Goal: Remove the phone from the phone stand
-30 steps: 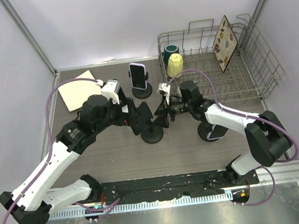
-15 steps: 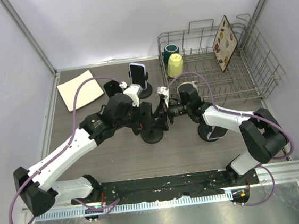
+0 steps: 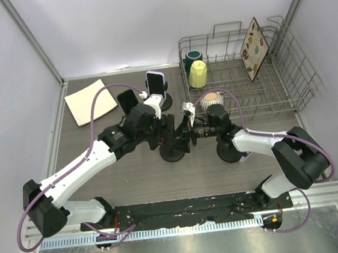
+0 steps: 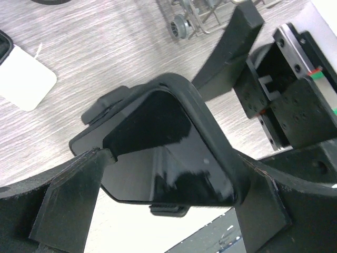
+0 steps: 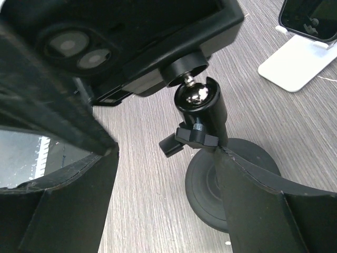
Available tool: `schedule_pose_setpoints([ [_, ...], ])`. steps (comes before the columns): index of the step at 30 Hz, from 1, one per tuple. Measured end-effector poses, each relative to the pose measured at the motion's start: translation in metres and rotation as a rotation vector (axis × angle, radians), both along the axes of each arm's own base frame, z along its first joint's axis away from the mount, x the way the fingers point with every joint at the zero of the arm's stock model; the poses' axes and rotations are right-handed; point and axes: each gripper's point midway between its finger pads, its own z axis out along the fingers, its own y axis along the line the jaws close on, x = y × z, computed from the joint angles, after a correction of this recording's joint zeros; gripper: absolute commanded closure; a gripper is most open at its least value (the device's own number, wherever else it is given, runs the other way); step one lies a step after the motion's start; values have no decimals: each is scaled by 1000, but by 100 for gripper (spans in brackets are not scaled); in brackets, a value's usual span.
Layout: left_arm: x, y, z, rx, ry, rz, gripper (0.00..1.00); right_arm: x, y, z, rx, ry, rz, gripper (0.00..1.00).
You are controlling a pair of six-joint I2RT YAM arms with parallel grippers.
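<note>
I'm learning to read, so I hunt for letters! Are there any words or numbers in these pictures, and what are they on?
No text can be read anywhere.
Phone: black screen, nothing on it.
Board: coloured pictures only; any letters are too small to tell.
Yellow cup: plain.

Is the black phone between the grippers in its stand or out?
In the stand. Left wrist view: clamp tabs grip the black phone. Right wrist view: it sits atop the stand, on its ball joint.
</note>
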Motion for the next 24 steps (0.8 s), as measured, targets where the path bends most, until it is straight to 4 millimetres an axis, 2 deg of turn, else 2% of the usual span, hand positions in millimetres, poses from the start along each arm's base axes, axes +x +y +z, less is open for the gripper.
schedule_pose_setpoints([
  [7, 10, 7, 0, 40, -45, 39, 5, -7, -1, 3, 12, -16, -40, 21],
  [19, 13, 17, 9, 102, -133, 48, 18, 24, -9, 16, -31, -66, -216, 14],
  [24, 11, 19, 10, 156, -163, 41, 20, 29, -18, 38, -39, -115, -273, 14],
])
